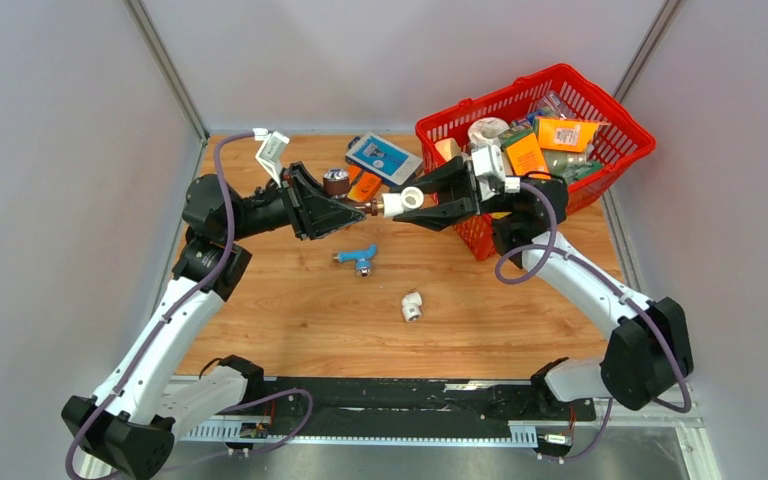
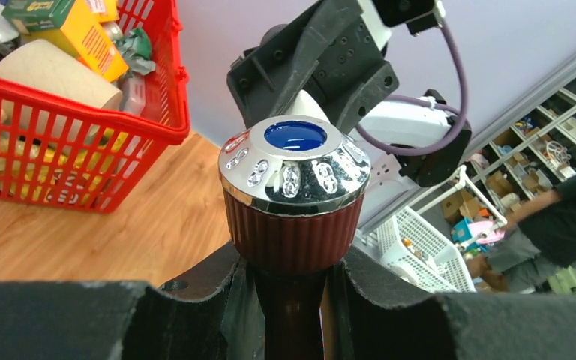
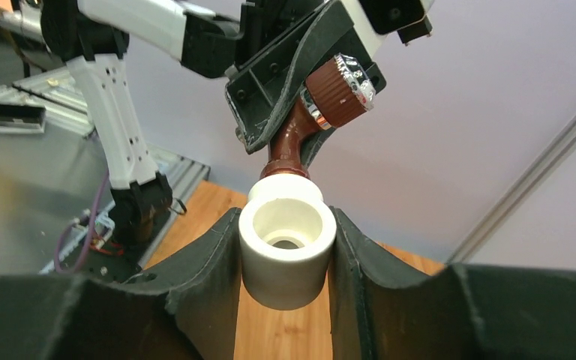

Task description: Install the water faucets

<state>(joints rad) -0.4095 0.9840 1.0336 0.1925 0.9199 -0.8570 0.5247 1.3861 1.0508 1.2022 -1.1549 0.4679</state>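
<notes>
My left gripper (image 1: 352, 208) is shut on the dark brown faucet (image 2: 294, 217). Its chrome cap with a blue centre faces the left wrist camera. My right gripper (image 1: 415, 203) is shut on a white elbow fitting (image 1: 404, 201). Both are held in the air above the table. In the right wrist view the brown faucet (image 3: 300, 131) meets the far port of the fitting (image 3: 286, 244); its threaded end is hidden there. The light blue faucet (image 1: 358, 258) lies loose on the wooden table below. A second white elbow fitting (image 1: 413, 306) lies nearer the front.
A red basket (image 1: 600, 170) full of boxes and packets stands at the back right, just behind my right gripper. A blue-and-white packet (image 1: 384, 157) and an orange item lie at the back of the table (image 1: 290, 320).
</notes>
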